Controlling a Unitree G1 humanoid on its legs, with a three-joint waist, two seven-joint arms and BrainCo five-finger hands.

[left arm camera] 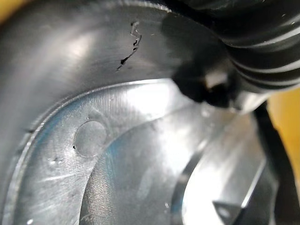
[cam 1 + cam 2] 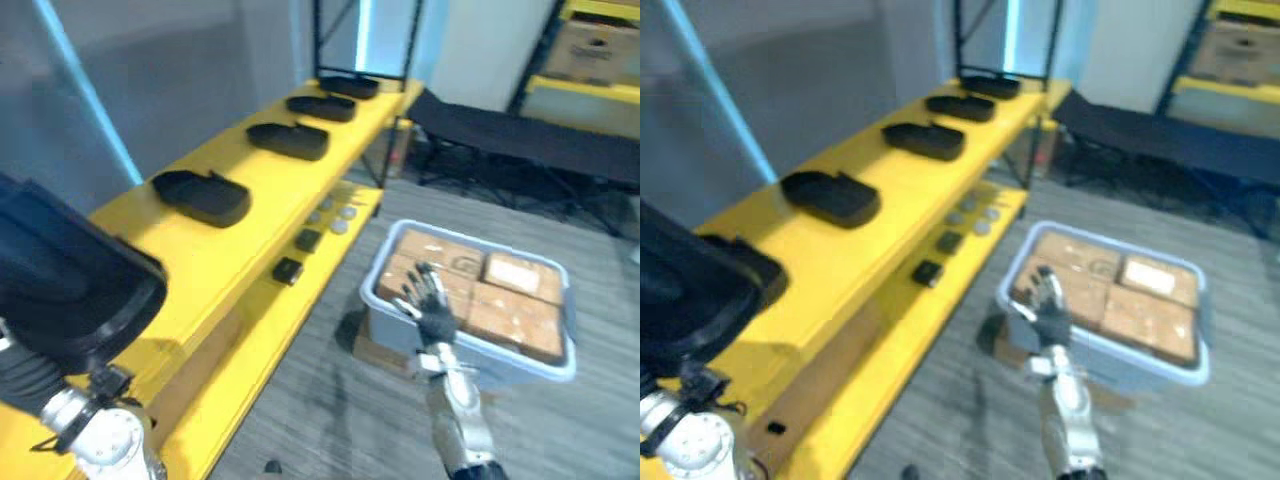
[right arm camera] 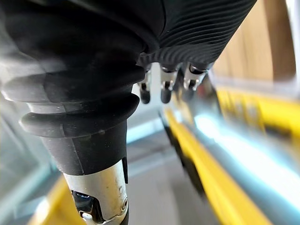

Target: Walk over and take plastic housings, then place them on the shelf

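Observation:
My left hand (image 2: 30, 385) sits at the lower left and holds up a large black plastic housing (image 2: 70, 280) over the near end of the yellow shelf (image 2: 230, 255). In the left wrist view the housing's glossy inner wall (image 1: 117, 140) is very close, with a dark fingertip (image 1: 199, 86) pressed on it. Several more black housings lie in a row along the shelf top, the nearest one (image 2: 200, 196) and another (image 2: 290, 138) beyond it. My right hand (image 2: 432, 306) hangs open with fingers spread, off the shelf and over the bin.
A pale blue bin (image 2: 375, 292) of brown boxes (image 2: 510, 300) stands on the floor at right. Small black parts (image 2: 288, 270) and grey discs (image 2: 338, 216) lie on the lower shelf board. A black cot (image 2: 520, 135) stands behind, and a rack with a cardboard box (image 2: 595, 50) is at the far right.

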